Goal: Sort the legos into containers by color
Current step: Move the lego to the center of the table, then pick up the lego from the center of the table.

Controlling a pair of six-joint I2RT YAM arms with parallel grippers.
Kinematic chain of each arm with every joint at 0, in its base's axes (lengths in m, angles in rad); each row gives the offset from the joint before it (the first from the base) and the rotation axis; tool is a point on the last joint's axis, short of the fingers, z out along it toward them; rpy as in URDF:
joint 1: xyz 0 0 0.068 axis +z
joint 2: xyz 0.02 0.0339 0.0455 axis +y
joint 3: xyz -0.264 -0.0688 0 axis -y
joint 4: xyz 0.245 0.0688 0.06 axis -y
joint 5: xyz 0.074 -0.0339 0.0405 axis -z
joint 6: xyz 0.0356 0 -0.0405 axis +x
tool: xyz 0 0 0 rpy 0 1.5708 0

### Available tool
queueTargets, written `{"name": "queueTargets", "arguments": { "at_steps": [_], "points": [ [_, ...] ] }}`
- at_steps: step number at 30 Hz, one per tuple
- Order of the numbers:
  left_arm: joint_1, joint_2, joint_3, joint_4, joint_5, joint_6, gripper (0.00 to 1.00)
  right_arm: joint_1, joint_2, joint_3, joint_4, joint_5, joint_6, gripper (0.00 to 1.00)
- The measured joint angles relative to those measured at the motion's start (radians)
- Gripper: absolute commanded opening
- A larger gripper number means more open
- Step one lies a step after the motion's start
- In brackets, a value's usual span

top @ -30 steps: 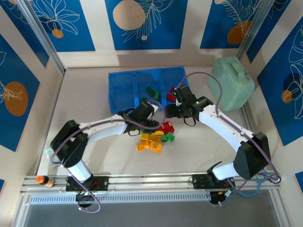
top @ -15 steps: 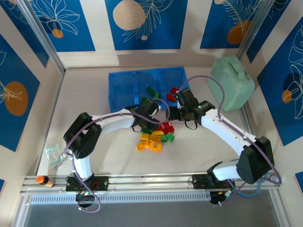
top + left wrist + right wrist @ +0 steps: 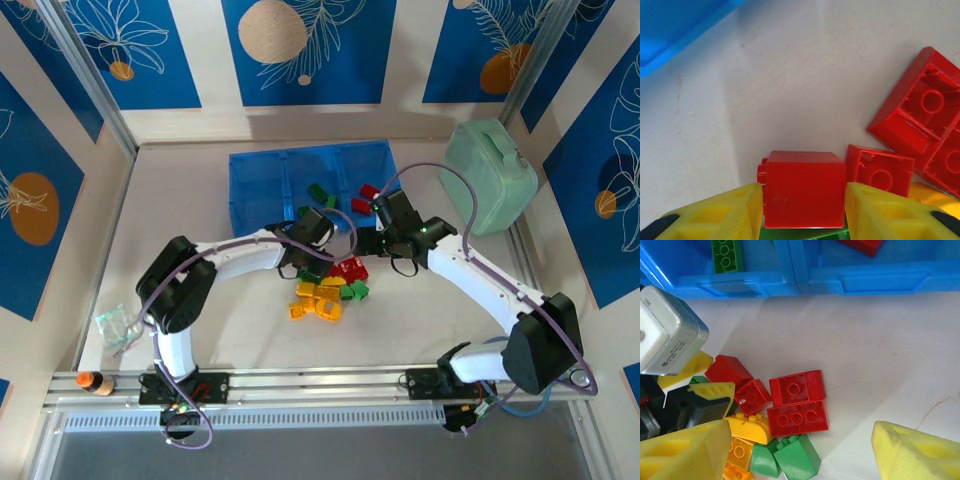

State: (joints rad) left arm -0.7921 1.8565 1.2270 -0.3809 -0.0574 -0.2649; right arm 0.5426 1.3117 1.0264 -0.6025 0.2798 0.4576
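Left gripper (image 3: 804, 215): yellow fingers closing on both side faces of small red plastic cube brick (image 3: 805, 190); brick smooth-sided, one stud showing at left edge; location: loose red, green, yellow-orange brick pile (image 3: 325, 288) on white table (image 3: 190, 200), near translucent blue three-compartment tray (image 3: 258, 195). Right gripper (image 3: 800, 447): fingers wide apart, nothing between; beside pile. Tray contents: green bricks (image 3: 320, 192) in middle compartment; red bricks (image 3: 364, 196) in right compartment.

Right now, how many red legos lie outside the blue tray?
4 red legos, all on the table: one between the left tool's fingers, a small one beside it, two larger ones side by side. Others may be hidden underneath.
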Motion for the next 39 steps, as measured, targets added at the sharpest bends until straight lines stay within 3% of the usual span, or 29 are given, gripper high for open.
{"name": "queueTargets", "arguments": {
  "at_steps": [6,9,13,35,39],
  "points": [
    [0.038,0.0,0.0,-0.002,-0.007,-0.023,0.46,0.0,-0.012,-0.004,0.005,0.0,0.0,0.74],
    [0.044,-0.002,-0.003,0.002,-0.007,-0.031,0.61,0.0,-0.012,-0.005,0.008,0.0,0.004,0.74],
    [0.044,-0.004,-0.013,-0.002,-0.006,-0.037,0.66,0.0,-0.012,-0.008,0.013,0.0,0.008,0.74],
    [0.044,0.065,0.062,-0.039,-0.006,-0.04,0.66,0.001,-0.012,-0.008,0.013,0.0,0.015,0.73],
    [0.044,0.078,0.065,-0.051,-0.006,-0.043,0.61,0.001,-0.012,-0.008,0.013,0.0,0.015,0.73]
  ]
}}
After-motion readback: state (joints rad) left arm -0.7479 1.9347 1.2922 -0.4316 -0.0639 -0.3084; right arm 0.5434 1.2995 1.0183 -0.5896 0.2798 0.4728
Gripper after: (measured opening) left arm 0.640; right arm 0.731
